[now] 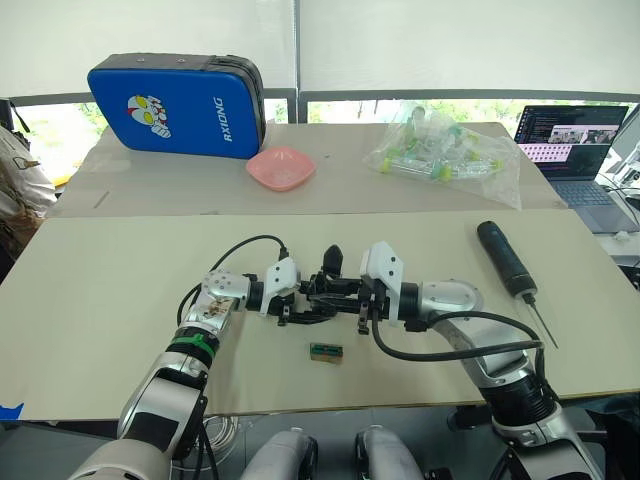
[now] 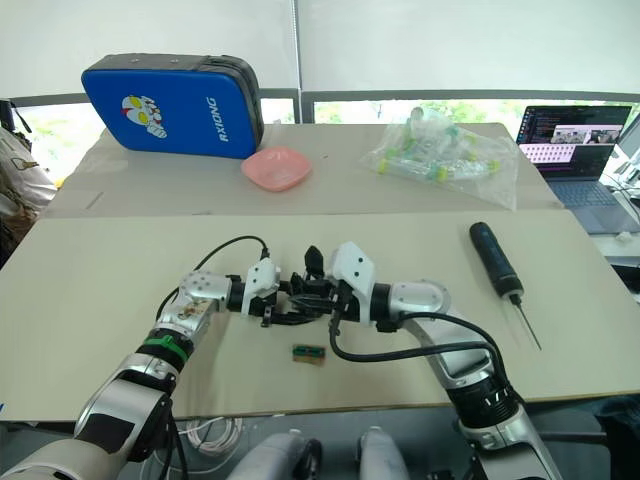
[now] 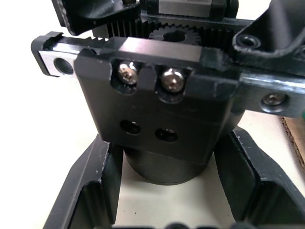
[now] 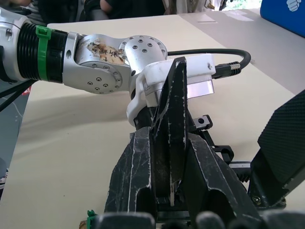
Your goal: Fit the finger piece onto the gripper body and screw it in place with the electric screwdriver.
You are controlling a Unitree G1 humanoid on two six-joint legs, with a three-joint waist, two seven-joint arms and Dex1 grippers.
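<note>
Head views: the left tool (image 1: 292,300) and right tool (image 1: 352,297) meet at mid-surface (image 1: 100,280) around the gripper body (image 1: 325,290). The electric screwdriver (image 1: 508,262) lies well apart to the right; a small green-and-tan block (image 1: 326,351) lies just in front.

Left wrist view: the left fingers (image 3: 90,186) stand apart, flanking the gripper body's round base (image 3: 164,167); contact cannot be told.

Right wrist view: the right fingers (image 4: 138,176) are closed on the upright, pointed finger piece (image 4: 174,119).
</note>
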